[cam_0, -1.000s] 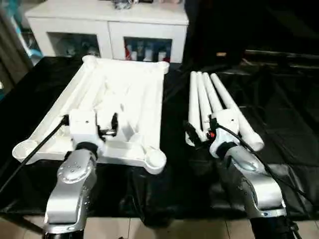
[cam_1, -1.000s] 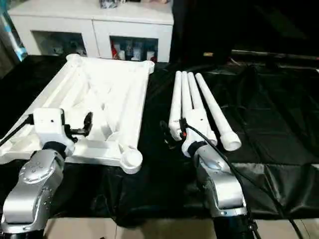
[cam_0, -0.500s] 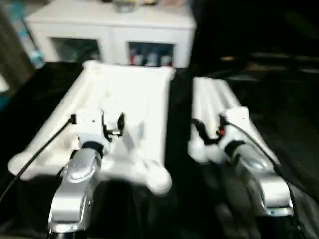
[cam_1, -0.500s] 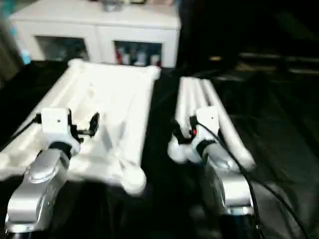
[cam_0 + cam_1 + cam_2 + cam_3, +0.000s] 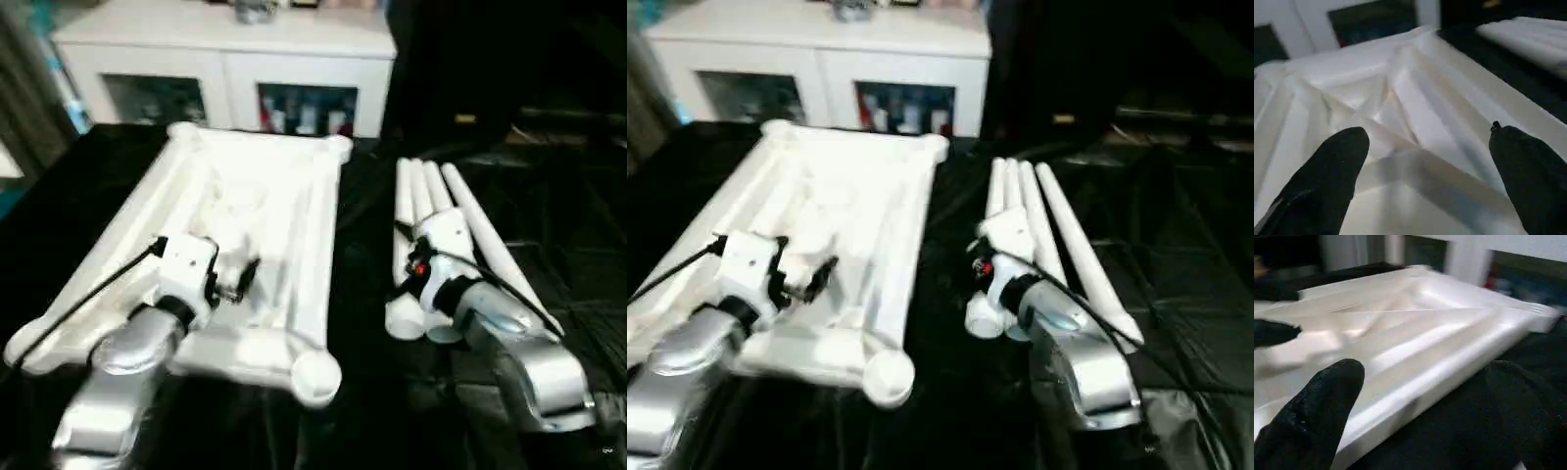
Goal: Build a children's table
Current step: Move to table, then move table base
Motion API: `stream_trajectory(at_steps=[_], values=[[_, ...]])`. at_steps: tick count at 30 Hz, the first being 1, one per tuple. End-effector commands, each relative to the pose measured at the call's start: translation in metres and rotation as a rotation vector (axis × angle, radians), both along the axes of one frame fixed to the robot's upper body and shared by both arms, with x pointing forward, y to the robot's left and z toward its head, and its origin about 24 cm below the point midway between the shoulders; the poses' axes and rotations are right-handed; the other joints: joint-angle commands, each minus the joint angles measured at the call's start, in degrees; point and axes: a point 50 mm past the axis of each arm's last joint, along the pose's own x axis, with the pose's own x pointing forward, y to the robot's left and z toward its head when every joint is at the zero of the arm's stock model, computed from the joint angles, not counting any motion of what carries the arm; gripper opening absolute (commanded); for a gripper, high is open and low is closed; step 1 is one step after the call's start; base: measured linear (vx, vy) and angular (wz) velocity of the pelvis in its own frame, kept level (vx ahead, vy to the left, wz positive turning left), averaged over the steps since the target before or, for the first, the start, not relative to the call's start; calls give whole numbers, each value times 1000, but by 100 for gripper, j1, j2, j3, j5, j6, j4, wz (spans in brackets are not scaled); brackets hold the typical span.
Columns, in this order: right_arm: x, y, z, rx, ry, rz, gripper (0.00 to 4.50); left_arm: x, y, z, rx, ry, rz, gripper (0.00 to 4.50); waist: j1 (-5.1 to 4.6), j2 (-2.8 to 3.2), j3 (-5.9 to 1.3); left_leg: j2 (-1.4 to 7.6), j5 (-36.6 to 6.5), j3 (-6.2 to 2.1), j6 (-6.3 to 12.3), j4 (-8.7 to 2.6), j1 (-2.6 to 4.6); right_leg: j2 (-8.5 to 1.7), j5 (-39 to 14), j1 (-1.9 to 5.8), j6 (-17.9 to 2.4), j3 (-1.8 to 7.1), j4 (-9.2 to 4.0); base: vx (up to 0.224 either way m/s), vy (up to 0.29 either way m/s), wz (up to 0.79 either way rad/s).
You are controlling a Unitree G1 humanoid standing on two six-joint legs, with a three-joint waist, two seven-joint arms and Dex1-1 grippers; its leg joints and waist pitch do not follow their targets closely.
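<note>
Tabletop: white top lies underside up on the black cloth, ribs showing, a rounded socket at each corner; the near right socket sits back from the cloth's front edge.
Legs: 4 white legs lie side by side on the cloth just right of the top, apart from it, long axes running away from the robot, near ends fanned slightly.
Left gripper: left gripper hangs over the near part of the top's ribbed underside, fingers spread wide with nothing between them; whether they touch the ribs cannot be told.
Right gripper: right gripper sits above the near ends of the legs, turned toward the top, fingers wide apart and empty; in its wrist view the top's long edge and black cloth lie ahead.
Left arm: silver forearm reaches in from the lower left over the top's near edge.
Right arm: silver forearm reaches in from the lower right, covering part of the legs' near ends.
Cabinet: white glass-door cabinet stands behind the cloth.
</note>
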Motion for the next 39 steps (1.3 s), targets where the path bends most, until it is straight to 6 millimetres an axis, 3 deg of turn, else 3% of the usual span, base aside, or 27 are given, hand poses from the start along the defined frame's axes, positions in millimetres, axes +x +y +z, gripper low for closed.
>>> stream_trajectory(at_steps=[1, 2, 3, 5, 6, 7, 8, 10, 12, 16, 19, 21, 24, 27, 28, 29, 31, 32, 33, 36, 39], values=[[-1, -2, 4, -9, -2, 66, 450, -4, -5, 7, -45, 4, -144, 445, -26, 29, -144, 389, -2580, -92, -51, -616, 198, -360, -3438, 1, -826, 192, -591, -84, -27, 19], [-1, -3, 4, -20, -3, 83, 450, -5, -6, 7, -62, 20, -188, 445, -23, 11, -140, 389, -2619, -81, -88, -616, 197, -366, -3635, -6, -723, 191, -619, -86, -18, 14], [-2, -5, 3, -36, 12, 121, 450, -7, -6, 7, -26, 40, -259, 445, -25, 13, -143, 396, -2625, -101, -144, -647, 152, -391, -3905, 14, -521, 194, -625, -86, -18, 14], [-2, -8, 2, -60, 34, 173, 450, -10, -6, 6, 45, 77, -364, 445, -38, -15, -184, 411, -2421, -151, -114, -688, 38, -433, -3829, 108, -442, 193, -586, -33, -2, 2], [-3, -9, 2, -71, 44, 202, 450, -11, -6, 4, 76, 104, -415, 445, -54, -38, -197, 422, -2244, -135, -109, -693, 2, -439, -3684, 115, -463, 208, -579, 0, 0, 0], [-3, -9, 2, -71, 44, 202, 450, -11, -6, 4, 76, 104, -415, 445, -50, -24, -194, 423, -2174, -130, -92, -693, 9, -442, -3656, 102, -502, 211, -586, 0, 0, 0], [-4, -11, 3, -102, 55, 267, 450, -10, -5, -1, 136, 144, -496, 445, -51, -69, -205, 414, -2108, -119, -55, -680, 3, -443, -3705, 107, -495, 205, -594, 0, 0, 0], [-5, -12, 3, -123, 64, 311, 450, -9, -3, -4, 179, 167, -547, 445, -37, -46, -204, 410, -2146, -118, -29, -676, 31, -441, -3834, 74, -463, 214, -603, 0, 0, 0], [-5, -15, 2, -185, 71, 360, 450, 0, 4, -5, 216, 216, -603, 412, -59, -51, -205, 418, -2052, -116, -56, -680, -4, -453, -3775, 105, -510, 204, -609, 0, 0, 0], [-4, -16, 2, -207, 70, 368, 450, 13, 18, -6, 344, 256, -645, 374, -45, -64, -225, 409, -1918, -99, -54, -661, 15, -460, -3800, 74, -524, 212, -625, 0, 0, 0], [-6, -14, 3, -194, 84, 395, 450, 18, 22, -5, 383, 284, -678, 364, -57, -43, -237, 448, -1911, -110, -112, -689, 5, -456, -3458, 97, -677, 207, -571, 0, 0, 0], [-10, -12, 5, -177, 95, 441, 450, 23, 25, -4, 391, 313, -707, 328, -35, 5, -252, 454, -1895, -90, -104, -693, 33, -449, -3072, 98, -842, 231, -539, 0, 0, 0], [-13, -12, 5, -186, 112, 485, 450, 29, 28, -4, 415, 336, -742, 319, -7, -23, -289, 477, -1494, -53, -84, -690, 4, -472, -2375, 169, -1105, 250, -455, 0, 0, 0], [-16, -14, 4, -212, 125, 513, 450, 38, 29, -5, 454, 342, -764, 293, 34, -16, -303, 473, -1546, 38, -32, -666, 63, -442, -2209, 119, -1202, 260, -449, 0, 0, 0], [-16, -14, 3, -214, 124, 514, 450, 40, 29, -5, 462, 336, -761, 283, 27, -23, -309, 483, -1481, 38, -32, -675, 42, -444, -2084, 147, -1244, 258, -431, 0, 0, 0], [-16, -13, 4, -206, 120, 514, 450, 45, 29, -6, 481, 324, -751, 271, 18, 20, -329, 500, -1305, 39, -48, -680, 9, -444, -1733, 191, -1335, 246, -400, 57, -2, 2], [-16, -12, 5, -202, 119, 520, 450, 47, 29, -6, 489, 327, -752, 260, 38, 1, -353, 497, -1099, 66, 3, -649, 25, -440, -1331, 195, -1451, 246, -358, 58, -3, 3], [-17, -11, 6, -198, 120, 528, 450, 47, 29, -7, 491, 339, -759, 237, 40, -11, -363, 504, -849, 78, 63, -633, -5, -453, -1005, 239, -1573, 255, -308, 66, -6, 4], [-17, -10, 7, -197, 120, 535, 450, 47, 29, -7, 489, 353, -767, 237, 49, 43, -371, 504, -736, 70, 69, -628, -16, -458, -839, 254, -1620, 252, -280, 66, -6, 4], [-17, -10, 7, -195, 120, 541, 450, 48, 30, -9, 496, 375, -777, 204, 65, 24, -403, 493, -262, 109, 230, -594, -17, -445, -110, 295, -1798, 235, -221, 62, -6, 0], [-18, -9, 6, -199, 127, 560, 450, 51, 33, -10, 515, 403, -797, 189, 104, 35, -382, 506, -370, 126, 263, -600, 8, -448, -309, 283, -1822, 229, -254, 0, 0, 0]])
